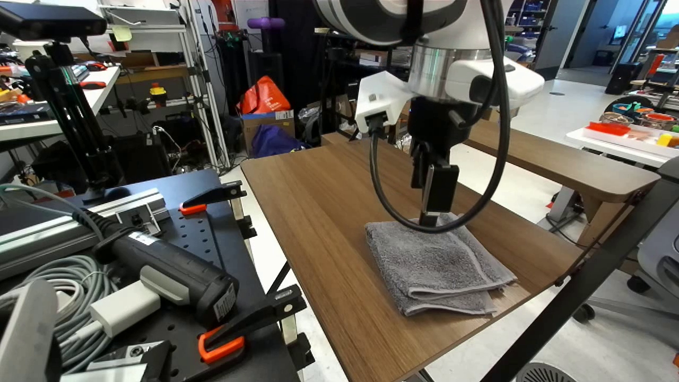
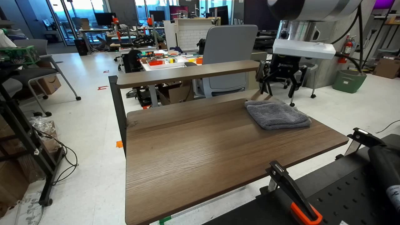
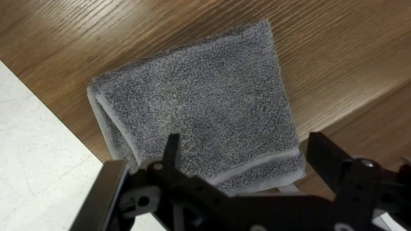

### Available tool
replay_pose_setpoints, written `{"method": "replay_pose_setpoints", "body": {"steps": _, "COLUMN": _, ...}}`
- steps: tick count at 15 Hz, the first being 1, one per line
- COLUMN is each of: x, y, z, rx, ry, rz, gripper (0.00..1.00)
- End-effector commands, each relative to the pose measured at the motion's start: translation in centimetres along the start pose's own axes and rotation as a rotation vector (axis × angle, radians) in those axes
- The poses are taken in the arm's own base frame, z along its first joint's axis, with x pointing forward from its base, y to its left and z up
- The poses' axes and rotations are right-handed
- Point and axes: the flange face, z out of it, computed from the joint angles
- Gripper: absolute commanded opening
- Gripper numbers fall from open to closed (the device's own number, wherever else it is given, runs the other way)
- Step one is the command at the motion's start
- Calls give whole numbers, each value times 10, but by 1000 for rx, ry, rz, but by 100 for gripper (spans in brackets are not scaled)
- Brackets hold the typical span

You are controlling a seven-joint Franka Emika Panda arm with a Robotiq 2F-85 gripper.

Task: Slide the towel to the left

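The towel (image 3: 205,106) is rough cloth, the tabletop (image 2: 193,150) faintly glossy wood-grain.

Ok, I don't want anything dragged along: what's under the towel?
The towel lies on the table, visible around it. What, if anything, lies between them is covered and can't be seen.

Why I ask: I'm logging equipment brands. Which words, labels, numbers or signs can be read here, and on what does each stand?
Black handheld tool: white labels, too small to read.
Green bin: label too blurred to read.
Cardboard box: white label, too small to read.
Any other print is too small or blurred.
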Motion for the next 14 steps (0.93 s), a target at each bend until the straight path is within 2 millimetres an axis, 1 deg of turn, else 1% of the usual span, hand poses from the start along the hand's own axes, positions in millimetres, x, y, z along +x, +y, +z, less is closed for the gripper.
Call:
{"method": "replay_pose_setpoints", "body": {"steps": 1, "x": 13, "y": 1, "z": 28, "rx": 16, "ry": -2, "rz": 6, "gripper": 100}}
{"method": "replay_pose_setpoints", "body": {"steps": 6, "x": 18, "y": 10, "z": 59, "rx": 39, "ry": -46, "rz": 42, "gripper": 100}}
{"method": "replay_pose_setpoints", "body": {"steps": 10, "x": 24, "y": 15, "z": 79, "rx": 50, "ry": -66, "rz": 64, "gripper": 100}}
{"method": "replay_pose_setpoints", "body": {"steps": 12, "x": 26, "y": 13, "z": 87, "rx": 39, "ry": -73, "rz": 61, "gripper": 100}}
{"method": "replay_pose_setpoints", "body": {"steps": 14, "x": 23, "y": 2, "z": 93, "rx": 41, "ry": -80, "rz": 43, "gripper": 100}}
